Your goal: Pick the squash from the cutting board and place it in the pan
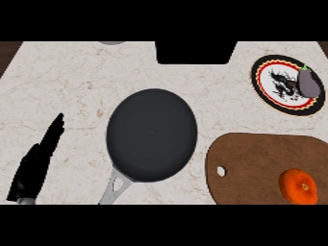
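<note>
An orange, round squash (pixel 298 186) lies on the brown cutting board (pixel 266 158) at the lower right. A dark pan (pixel 152 134) with a grey handle (pixel 113 189) sits in the middle of the counter, with nothing in it. My left hand (pixel 37 162) rests at the lower left, fingers straight and pointing up, well apart from the pan. My right hand does not show.
A round patterned plate (pixel 283 84) at the upper right carries a dark purple eggplant (pixel 309 81). A black box-shaped thing (pixel 195 52) stands at the counter's far edge. A grey rim (pixel 111 43) peeks in at the top.
</note>
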### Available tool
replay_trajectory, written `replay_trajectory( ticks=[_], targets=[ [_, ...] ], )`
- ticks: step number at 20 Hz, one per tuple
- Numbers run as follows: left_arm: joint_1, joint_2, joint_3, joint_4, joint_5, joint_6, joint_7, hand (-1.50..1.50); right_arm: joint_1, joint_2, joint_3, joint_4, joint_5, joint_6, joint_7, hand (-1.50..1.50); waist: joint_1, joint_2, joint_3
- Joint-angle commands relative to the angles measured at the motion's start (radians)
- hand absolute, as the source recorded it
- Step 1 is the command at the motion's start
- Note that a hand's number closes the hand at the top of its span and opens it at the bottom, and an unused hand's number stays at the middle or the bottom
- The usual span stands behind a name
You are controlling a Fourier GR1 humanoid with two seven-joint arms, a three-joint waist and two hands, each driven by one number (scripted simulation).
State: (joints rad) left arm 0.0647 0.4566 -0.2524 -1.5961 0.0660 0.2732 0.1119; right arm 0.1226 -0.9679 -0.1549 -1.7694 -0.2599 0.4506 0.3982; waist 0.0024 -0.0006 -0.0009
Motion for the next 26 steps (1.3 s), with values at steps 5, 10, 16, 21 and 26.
replay_trajectory(
  ticks=[5,10,16,21,26],
  targets=[
    [-0.062,-0.016,0.037,0.048,-0.014,-0.047,0.027,0.00,-0.179,0.034,0.154,-0.015,-0.009,0.078,0.280,-1.50,0.009,0.003,0.000],
    [0.004,-0.026,0.031,-0.041,-0.036,-0.044,0.032,0.00,-0.295,0.074,0.246,-0.021,0.015,0.112,0.433,-1.50,0.020,0.003,0.000],
    [0.021,-0.064,0.034,-0.015,-0.071,-0.034,0.013,0.00,-0.261,0.065,0.289,-0.044,0.020,0.219,0.519,-1.50,0.004,0.000,0.000],
    [0.038,-0.036,0.071,-0.062,-0.061,-0.086,0.040,0.00,-0.255,0.122,0.346,-0.055,0.081,0.200,0.554,-1.50,0.005,0.000,0.001],
    [-0.010,-0.062,0.111,0.030,-0.067,-0.104,-0.008,0.00,-0.274,0.165,0.398,-0.091,0.084,0.180,0.618,-1.50,0.000,0.000,0.000]
  ],
)
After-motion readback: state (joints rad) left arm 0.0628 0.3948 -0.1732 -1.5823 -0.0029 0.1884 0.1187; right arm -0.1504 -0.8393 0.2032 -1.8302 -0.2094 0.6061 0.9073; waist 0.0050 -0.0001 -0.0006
